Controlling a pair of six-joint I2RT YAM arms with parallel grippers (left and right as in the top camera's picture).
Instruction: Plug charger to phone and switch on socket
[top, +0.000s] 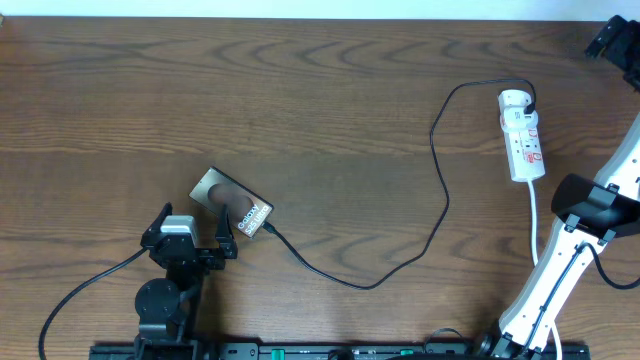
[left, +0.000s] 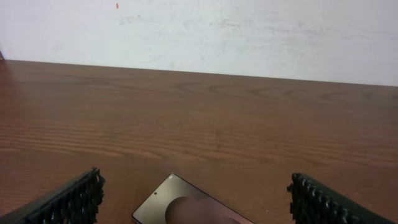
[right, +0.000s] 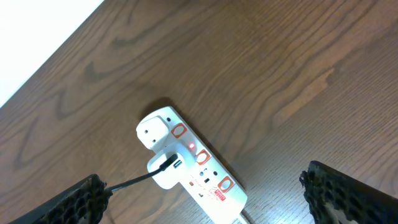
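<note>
The phone (top: 232, 206) lies flat at the table's front left, and its top corner shows in the left wrist view (left: 180, 205). The charger (top: 440, 170) is a thin black cable. One end meets the phone's lower right edge (top: 268, 228). The other end runs into a white adapter (right: 165, 171) on the socket (top: 523, 140), a white strip with red-ringed switches (right: 211, 180) and a small red light. My left gripper (top: 190, 235) is open just in front of the phone, its fingers well above the table. My right gripper (top: 612, 40) is open and empty, above the socket (right: 202, 180).
The strip's white cord (top: 535, 215) runs toward the front beside my right arm (top: 590, 205). A white wall (left: 199, 31) bounds the table's far edge. A black rail (top: 300, 350) lies along the front edge.
</note>
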